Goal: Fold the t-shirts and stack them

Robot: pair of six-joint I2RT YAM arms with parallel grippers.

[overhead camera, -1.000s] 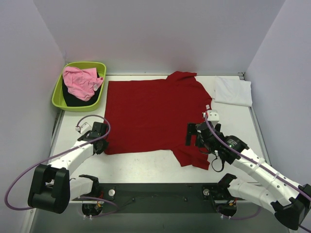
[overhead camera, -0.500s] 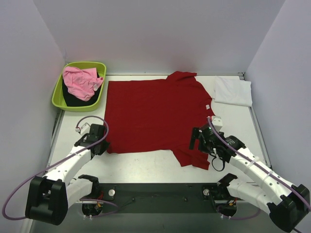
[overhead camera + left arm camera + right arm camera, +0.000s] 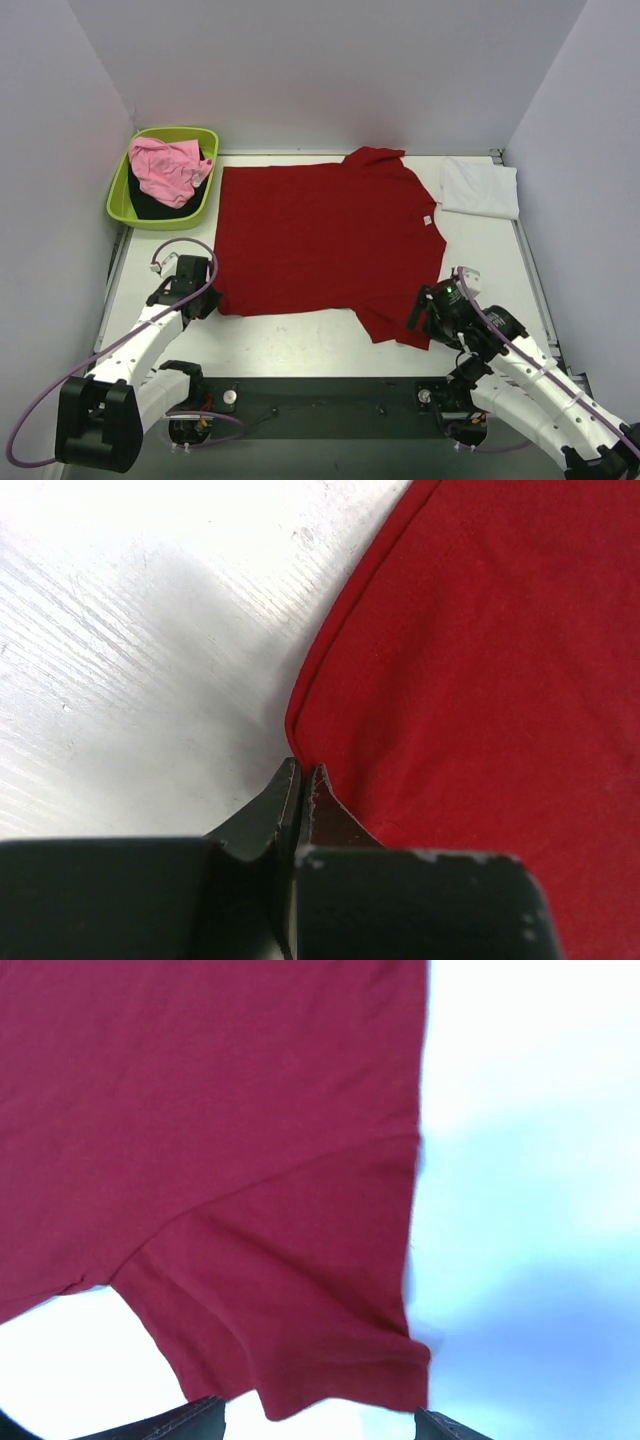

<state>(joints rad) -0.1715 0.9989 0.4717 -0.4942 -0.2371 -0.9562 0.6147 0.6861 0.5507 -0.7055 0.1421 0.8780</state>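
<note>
A deep red t-shirt (image 3: 320,235) lies spread flat across the table. My left gripper (image 3: 209,300) is at its near left corner. In the left wrist view the left gripper (image 3: 302,770) is shut, and the hem corner of the red shirt (image 3: 480,660) runs into the seam between the tips. My right gripper (image 3: 421,309) is at the near sleeve. In the right wrist view the right gripper (image 3: 320,1426) is open, with the sleeve end of the red shirt (image 3: 330,1370) just ahead of its wide-apart fingers (image 3: 195,1418). A folded white t-shirt (image 3: 480,187) lies at the back right.
A lime-green tub (image 3: 118,195) stands on the table's back left corner. It holds a crumpled pink t-shirt (image 3: 165,166) on top of a black t-shirt (image 3: 150,207). Bare white table (image 3: 300,340) shows along the near edge and to the right of the red shirt.
My right gripper has drawn back toward the near right, off the shirt's body to the end of the near sleeve. My left arm has shifted slightly at the shirt's corner.
</note>
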